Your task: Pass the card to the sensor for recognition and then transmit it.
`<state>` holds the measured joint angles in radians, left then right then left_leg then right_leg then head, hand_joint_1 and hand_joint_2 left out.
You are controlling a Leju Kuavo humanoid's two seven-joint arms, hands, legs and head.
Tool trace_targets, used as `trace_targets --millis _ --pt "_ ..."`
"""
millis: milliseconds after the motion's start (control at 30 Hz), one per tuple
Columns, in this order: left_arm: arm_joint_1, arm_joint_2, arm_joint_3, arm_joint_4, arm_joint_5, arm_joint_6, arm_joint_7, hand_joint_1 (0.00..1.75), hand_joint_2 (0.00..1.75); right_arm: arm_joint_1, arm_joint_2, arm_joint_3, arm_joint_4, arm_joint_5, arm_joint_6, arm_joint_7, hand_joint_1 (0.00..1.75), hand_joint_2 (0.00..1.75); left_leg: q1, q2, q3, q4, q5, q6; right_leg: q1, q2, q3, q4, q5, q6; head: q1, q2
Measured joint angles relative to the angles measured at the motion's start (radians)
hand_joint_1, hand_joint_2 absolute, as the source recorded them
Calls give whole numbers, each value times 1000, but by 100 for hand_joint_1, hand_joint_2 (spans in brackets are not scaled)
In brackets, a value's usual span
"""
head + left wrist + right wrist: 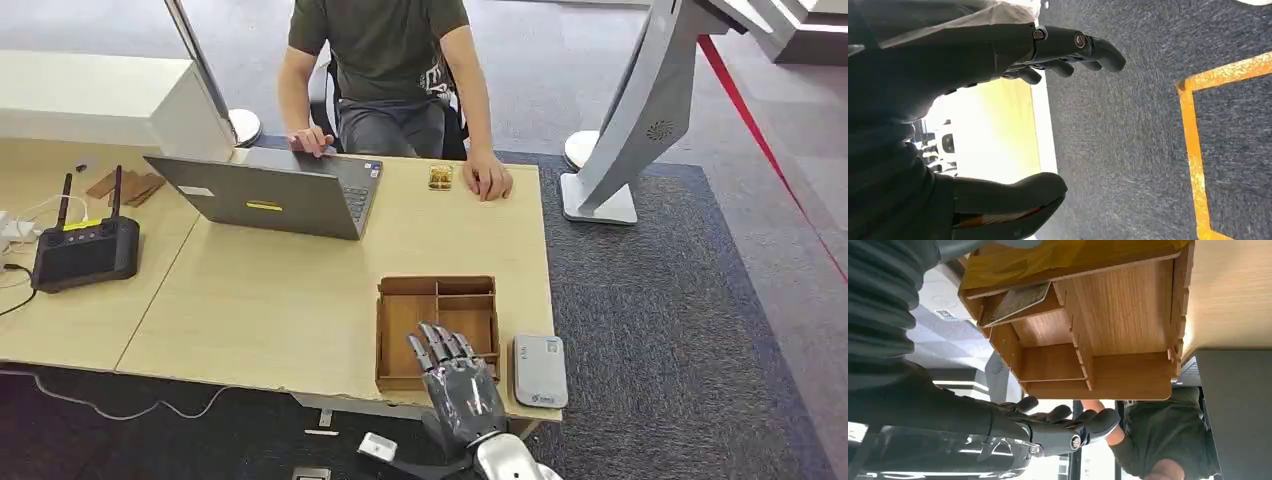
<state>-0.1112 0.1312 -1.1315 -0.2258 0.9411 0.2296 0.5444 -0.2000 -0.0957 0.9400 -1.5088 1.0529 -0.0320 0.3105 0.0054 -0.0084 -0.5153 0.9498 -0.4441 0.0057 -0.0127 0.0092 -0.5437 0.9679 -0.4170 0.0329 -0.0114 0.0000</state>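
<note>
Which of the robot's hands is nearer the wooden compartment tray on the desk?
Right. The right hand hovers, fingers spread, over the wooden compartment tray near its front edge. The left hand hangs beside the desk, over dark carpet, away from the tray.

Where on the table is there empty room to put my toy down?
The widest bare patch is the middle of the table, between the laptop and the near edge, left of the tray. A smaller one lies between laptop and tray. It is crowded near the right hand, tray and sensor, and beside the black box.
</note>
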Motion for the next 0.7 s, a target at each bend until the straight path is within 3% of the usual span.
trace_targets --millis 233,500,700 --pt "0 0 0 0 -2 0 2 0 175 -6 12 3 39 -1 -13 -2 0 175 0 0 0 0 0 0 0 0 0 0 0 0 0 0" --pt "0 0 0 0 -3 0 11 0 175 -30 30 1 134 16 -108 0 0 175 0 0 0 0 0 0 0 0 0 0 0 0 0 0" --pt "0 0 1 0 -3 0 11 0 175 -33 31 0 142 18 -113 4 0 175 0 0 0 0 0 0 0 0 0 0 0 0 0 0"
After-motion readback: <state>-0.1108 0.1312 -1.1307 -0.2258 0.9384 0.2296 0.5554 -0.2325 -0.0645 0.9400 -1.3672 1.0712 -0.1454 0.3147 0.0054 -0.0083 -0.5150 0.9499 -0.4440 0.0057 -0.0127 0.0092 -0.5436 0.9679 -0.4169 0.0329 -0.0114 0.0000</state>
